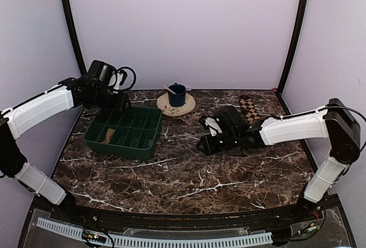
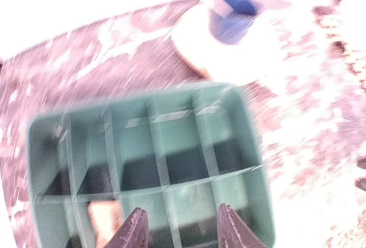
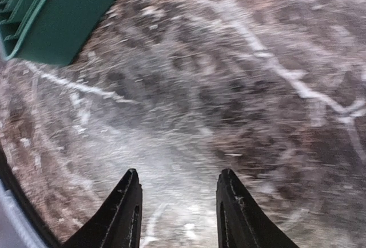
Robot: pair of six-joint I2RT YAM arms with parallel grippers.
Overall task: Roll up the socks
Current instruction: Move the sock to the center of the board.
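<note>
The plain tan-brown fabric sock (image 1: 108, 135), rolled into a small bundle, lies in a compartment toward the near left corner of the dark green plastic divided tray (image 1: 150, 145). The tray sits at the left side of the dark, white-veined marble surface (image 1: 183, 174). The brown-and-cream checkered fabric sock (image 1: 249, 108) lies as a flat strip near the far right corner of the surface, well apart from the tray.

The left hand (image 2: 182, 209) hovers above the tray, its fingers apart with nothing between them. The right hand (image 3: 178, 174) is low over the middle of the surface, just right of the tray, likewise spread and empty.

A blue cup (image 1: 177, 95) stands on a round cream plate (image 1: 171, 110) near the far edge, between the tray and the checkered sock.
</note>
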